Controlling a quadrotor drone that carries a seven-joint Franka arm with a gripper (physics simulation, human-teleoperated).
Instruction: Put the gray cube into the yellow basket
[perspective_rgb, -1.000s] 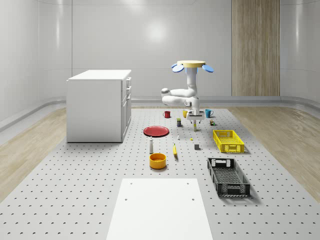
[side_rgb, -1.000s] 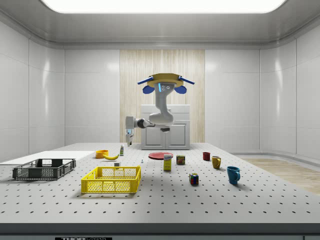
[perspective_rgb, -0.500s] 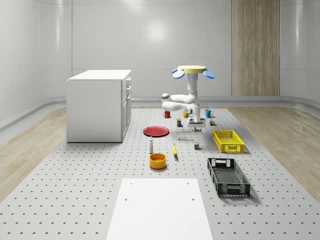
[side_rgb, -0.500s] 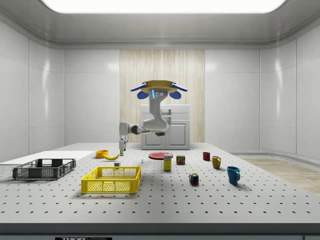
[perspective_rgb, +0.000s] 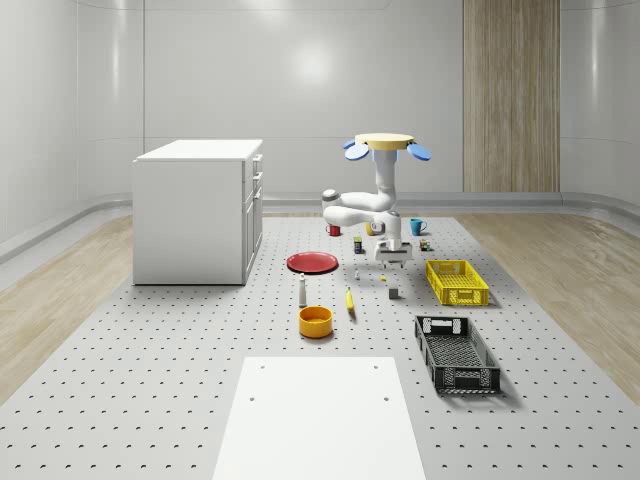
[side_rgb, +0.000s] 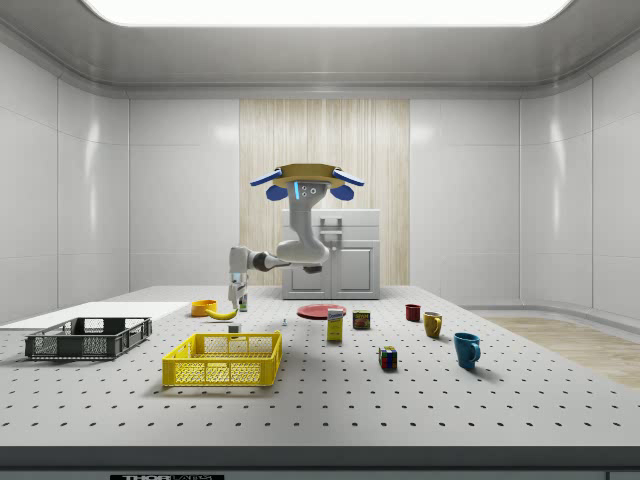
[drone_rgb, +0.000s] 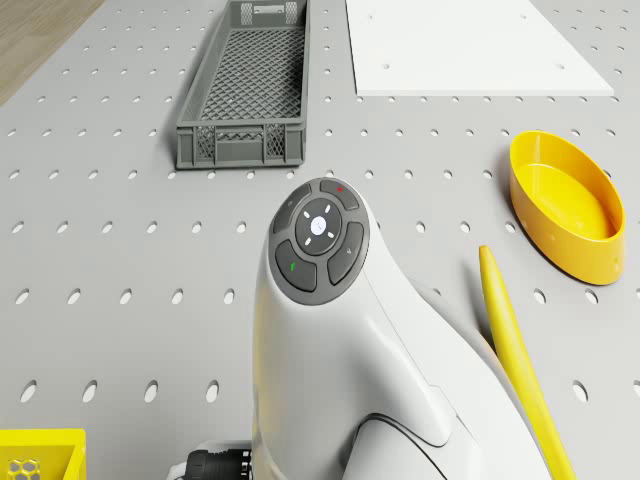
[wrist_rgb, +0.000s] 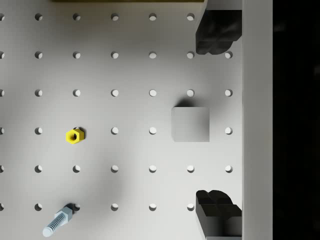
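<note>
Gray cube (wrist_rgb: 190, 124) sits on the perforated table (wrist_rgb: 130, 75), between the 2 spread black fingertips (wrist_rgb: 218, 31) of the gripper (wrist_rgb: 218, 122), untouched. A yellow nut (wrist_rgb: 74, 136) and a bolt (wrist_rgb: 58, 220) lie nearby. The drone (perspective_rgb: 384, 144) hovers over the table beside the yellow basket (perspective_rgb: 456, 281). The cube seems unmarked; no writing is readable.

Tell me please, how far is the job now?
Done: the drone hovers over the table near the gray cube. In hand: the open gripper hangs above the cube, one finger to each side, not touching it. Left: descend, grasp, carry it to the yellow basket and release.
</note>
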